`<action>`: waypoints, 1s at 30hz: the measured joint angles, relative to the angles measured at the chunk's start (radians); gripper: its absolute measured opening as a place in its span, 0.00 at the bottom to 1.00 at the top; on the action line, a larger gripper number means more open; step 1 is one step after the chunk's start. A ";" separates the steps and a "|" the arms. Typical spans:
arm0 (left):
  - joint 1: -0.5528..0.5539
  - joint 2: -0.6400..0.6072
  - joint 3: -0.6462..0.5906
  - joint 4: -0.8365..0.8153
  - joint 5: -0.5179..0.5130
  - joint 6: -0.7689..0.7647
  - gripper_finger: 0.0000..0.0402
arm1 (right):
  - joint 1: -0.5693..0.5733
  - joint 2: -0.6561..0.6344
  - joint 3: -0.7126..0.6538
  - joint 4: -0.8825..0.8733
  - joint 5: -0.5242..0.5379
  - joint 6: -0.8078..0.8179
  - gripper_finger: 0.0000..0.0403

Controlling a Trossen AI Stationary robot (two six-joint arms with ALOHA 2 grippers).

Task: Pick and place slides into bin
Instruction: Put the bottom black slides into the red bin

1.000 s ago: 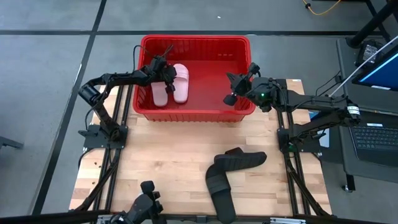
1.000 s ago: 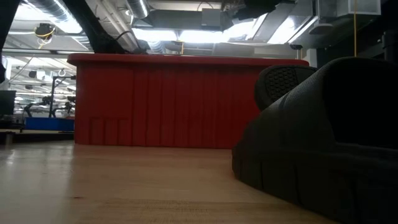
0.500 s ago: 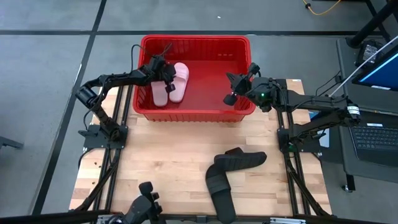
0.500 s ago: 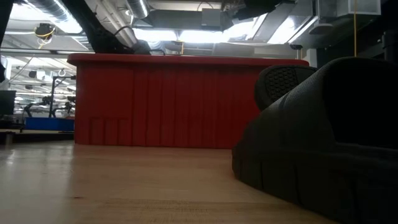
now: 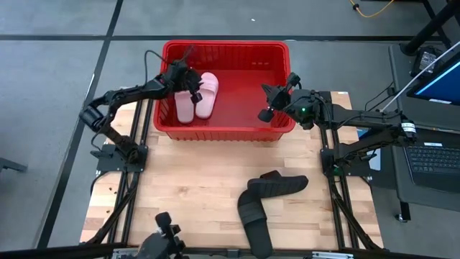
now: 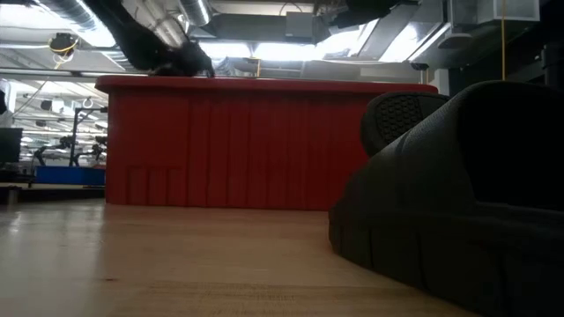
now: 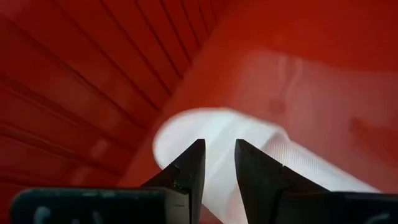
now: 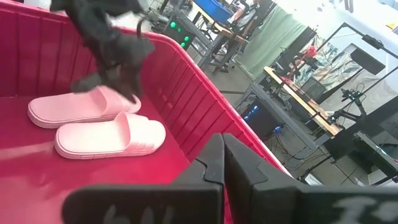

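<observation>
Two pale pink slides [image 5: 185, 108] [image 5: 207, 95] lie side by side, soles down, on the floor of the red bin [image 5: 226, 44], in its left half. They also show in the right wrist view [image 8: 74, 107] [image 8: 112, 137]. My left gripper [image 5: 192, 83] hangs just above their far ends, its fingers a narrow gap apart and empty [image 7: 217, 165]. My right gripper [image 5: 266, 111] is shut and empty at the bin's right wall [image 8: 222, 149]. Two black slides [image 5: 277, 185] [image 5: 255, 223] lie on the table near its front edge, one against the other.
The bin stands at the table's far edge, and its ribbed front wall [image 6: 264, 141] fills the low view. A black slide [image 6: 458, 194] looms close on that view's right. The bin's right half [image 5: 251, 93] and the wooden table between the bin [image 5: 194, 173] and the black slides are bare.
My left gripper has risen inside the bin, a little toward the far edge, and its arm now shows above the bin's rim in the low view. The pink slides stay on the bin's floor.
</observation>
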 joint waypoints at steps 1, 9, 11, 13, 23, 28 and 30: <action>-0.001 -0.025 0.000 0.000 0.000 0.000 0.20 | 0.000 0.000 0.000 0.000 0.000 0.000 0.01; -0.054 -0.236 0.000 -0.004 0.029 0.008 0.06 | 0.000 0.000 0.000 0.000 0.000 -0.005 0.01; -0.077 -0.276 0.000 -0.005 0.033 0.008 0.02 | 0.000 -0.004 0.000 0.000 0.000 -0.021 0.01; -0.101 -0.313 0.000 -0.009 0.033 0.009 0.01 | 0.002 -0.014 0.000 0.004 0.000 -0.039 0.01; -0.259 -0.464 0.000 -0.084 0.033 -0.012 0.00 | 0.062 -0.097 0.001 -0.012 -0.119 -0.047 0.01; -0.367 -0.512 0.000 -0.150 0.034 -0.050 0.00 | 0.086 -0.129 0.001 -0.156 -0.143 0.029 0.00; -0.409 -0.527 0.000 -0.173 0.034 -0.072 0.00 | 0.096 -0.141 0.001 -0.217 -0.157 0.078 0.00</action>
